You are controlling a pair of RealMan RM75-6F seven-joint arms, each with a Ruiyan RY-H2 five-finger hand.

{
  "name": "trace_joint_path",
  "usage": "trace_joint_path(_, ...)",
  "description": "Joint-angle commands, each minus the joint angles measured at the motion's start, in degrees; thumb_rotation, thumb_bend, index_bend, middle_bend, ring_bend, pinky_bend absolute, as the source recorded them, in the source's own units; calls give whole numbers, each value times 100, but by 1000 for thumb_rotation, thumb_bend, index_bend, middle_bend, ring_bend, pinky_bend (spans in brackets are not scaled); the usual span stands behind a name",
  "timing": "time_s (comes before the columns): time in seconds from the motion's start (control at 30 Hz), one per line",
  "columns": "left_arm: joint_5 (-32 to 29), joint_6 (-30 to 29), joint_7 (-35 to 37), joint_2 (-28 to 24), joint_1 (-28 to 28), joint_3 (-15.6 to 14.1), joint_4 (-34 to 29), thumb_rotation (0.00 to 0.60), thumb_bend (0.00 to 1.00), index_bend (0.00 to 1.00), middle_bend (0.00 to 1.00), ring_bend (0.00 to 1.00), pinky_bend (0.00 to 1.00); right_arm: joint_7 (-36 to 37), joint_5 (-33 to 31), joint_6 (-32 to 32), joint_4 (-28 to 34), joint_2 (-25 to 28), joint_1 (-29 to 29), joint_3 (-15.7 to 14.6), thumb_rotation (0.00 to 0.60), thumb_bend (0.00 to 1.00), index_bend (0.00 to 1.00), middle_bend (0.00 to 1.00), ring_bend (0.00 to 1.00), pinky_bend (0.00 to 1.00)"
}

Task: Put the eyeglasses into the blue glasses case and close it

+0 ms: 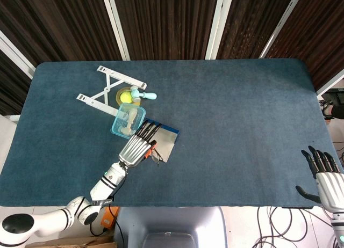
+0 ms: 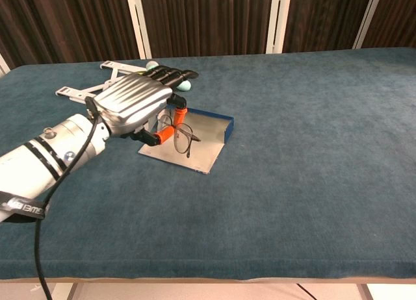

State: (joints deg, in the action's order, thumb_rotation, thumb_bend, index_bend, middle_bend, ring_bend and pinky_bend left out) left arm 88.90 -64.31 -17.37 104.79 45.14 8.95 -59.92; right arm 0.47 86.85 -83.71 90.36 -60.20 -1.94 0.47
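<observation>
Ribbed silver left hand (image 2: 133,102) pinches wire-framed eyeglasses (image 2: 182,137) above flat open blue glasses case (image 2: 195,139); right hand (image 1: 329,178) splayed, empty.

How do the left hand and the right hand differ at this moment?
The left hand pinches the eyeglasses in orange-tipped fingers; the right hand holds nothing, fingers apart. The left hand is raised over the open blue case; the right hand sits at the table's near right edge, far from the case. The left shows in both views, the right only in the head view. Both have silver backs and dark fingers.
</observation>
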Motion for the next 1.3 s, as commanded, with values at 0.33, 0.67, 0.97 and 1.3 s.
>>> trace_joint_path(0.33, -334, 393, 49, 612, 505, 269, 1187, 600, 479, 685, 28, 0, 0, 97, -55, 92, -9, 50, -24, 17, 600, 327, 0, 0, 0, 0)
trace_joint_path(0.67, -599, 699, 235, 927, 672, 311, 1898, 600, 481, 686, 31, 0, 0, 186, -20, 63, 1, 83, -7, 12, 600, 327, 0, 0, 0, 0)
trace_joint_path(0.97, -766, 816, 393, 1189, 802, 408, 2375, 600, 476, 673, 30, 0, 0, 351, -4, -43, -4, 137, 39, 34, 600, 327, 0, 0, 0, 0)
trace_joint_path(1.3, -1014, 910, 897, 1710, 1087, 630, 3071, 600, 417, 640, 27, 0, 0, 619, 49, -141, -34, 233, 93, 35, 600, 327, 0, 0, 0, 0)
